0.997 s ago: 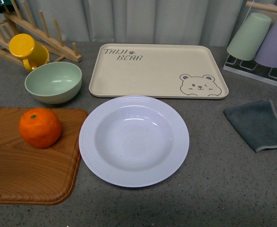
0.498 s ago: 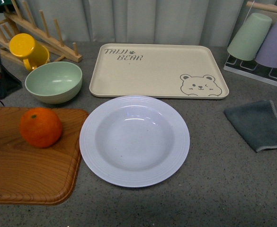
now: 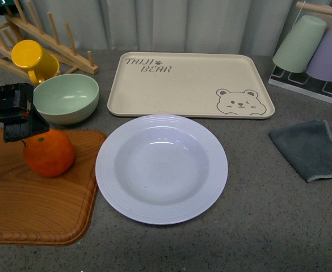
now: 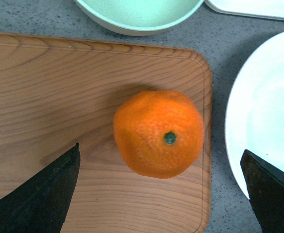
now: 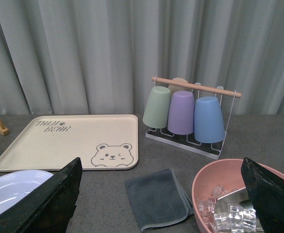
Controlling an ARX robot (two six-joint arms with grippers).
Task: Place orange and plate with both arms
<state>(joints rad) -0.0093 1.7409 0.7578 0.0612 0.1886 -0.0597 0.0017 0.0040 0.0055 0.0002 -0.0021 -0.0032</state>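
The orange (image 3: 49, 153) sits on a wooden cutting board (image 3: 35, 209) at the left. The white ridged plate (image 3: 161, 168) lies empty on the table just right of the board. My left gripper (image 3: 18, 116) is open, hovering over the board just behind and left of the orange. In the left wrist view, the orange (image 4: 158, 133) lies just ahead of the left gripper (image 4: 159, 150), between its wide-apart fingers, with the plate (image 4: 268, 107) to one side. My right gripper (image 5: 161, 162) is open and empty, out of the front view; its view shows the plate's edge (image 5: 15, 187).
A pale green bowl (image 3: 66, 97), a yellow mug (image 3: 34, 59) and a wooden rack stand behind the board. The beige bear tray (image 3: 188, 85) lies behind the plate. A grey cloth (image 3: 310, 148) and cup rack (image 3: 316, 48) are right. A pink bowl of ice (image 5: 239, 199) shows near the right gripper.
My left gripper has come into the front view from the left and moved right, to just behind the orange. The orange and plate have not moved.
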